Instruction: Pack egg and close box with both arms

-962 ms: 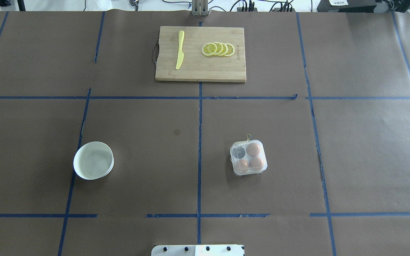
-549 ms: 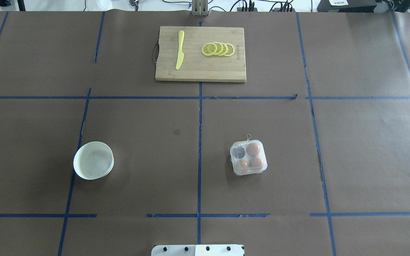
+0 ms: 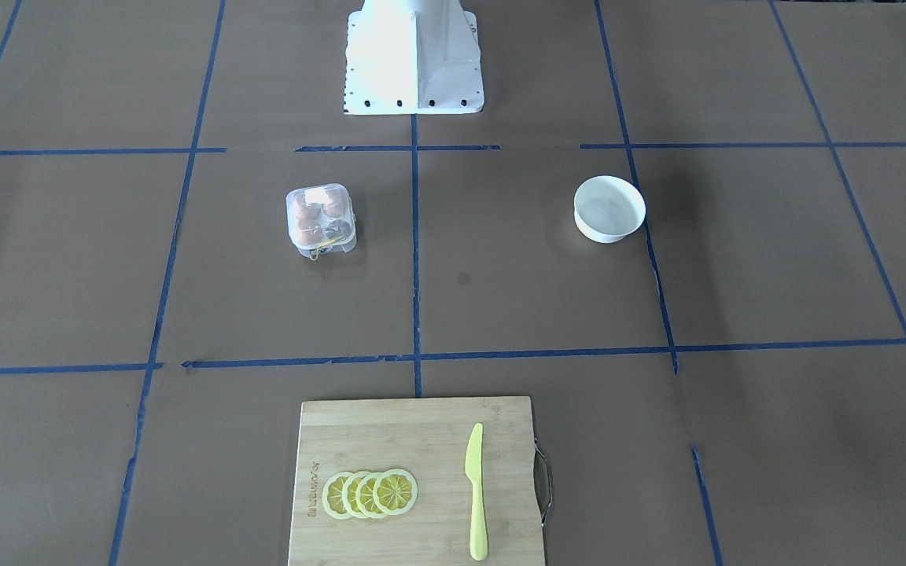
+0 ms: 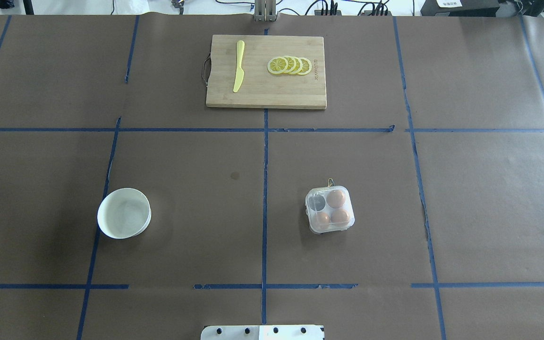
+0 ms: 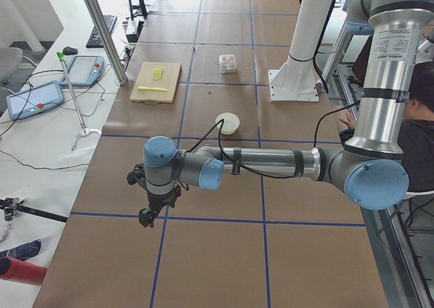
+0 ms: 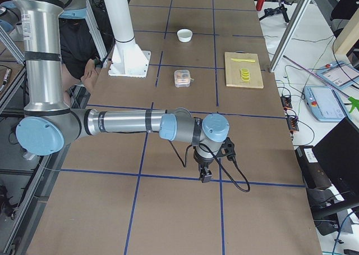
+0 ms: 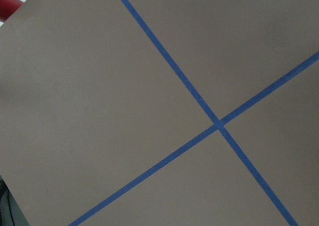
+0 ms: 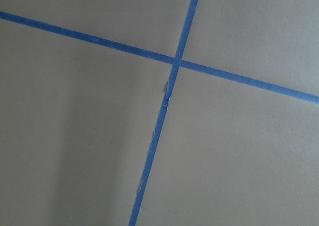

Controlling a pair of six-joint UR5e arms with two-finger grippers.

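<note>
**Robot arms moving at opposite ends, egg box on the worktop.** Both arms hang over the far ends of the worktop (image 4: pixel 489 212), each well apart from the box (image 4: pixel 329 209). The left arm (image 5: pixel 258 164) reaches level across the brown paper at the robot's left end. Its left end effector (image 5: pixel 148 216) points straight down above a crossing of blue tape lines (image 7: pixel 218 124). The right arm (image 6: pixel 123 122) stretches out the same way at the opposite end, its right end effector (image 6: pixel 205 174) likewise aimed down close to a tape crossing. Each end effector shows only in a side view, small and dark. The left one's fingers stand apart, but it cannot be told whether the right one's stand apart or together. Neither touches the paper.

The small clear box sits just right of the centre tape line in the overhead view, near the robot's white pedestal base (image 3: pixel 414 59). Three tan-brown eggs (image 4: pixel 335 198) fill three of its four cells, and the fourth cell shows dark. The clear lid appears to lie down over the cells. A thin yellow string (image 3: pixel 325 245) trails from the side facing away from the robot. A white bowl (image 4: pixel 124 213) stands well apart on the robot's left. At the far side, a wooden cutting board (image 4: pixel 266 94) carries a yellow knife (image 4: pixel 238 66) and overlapping lemon slices (image 4: pixel 289 65).
</note>
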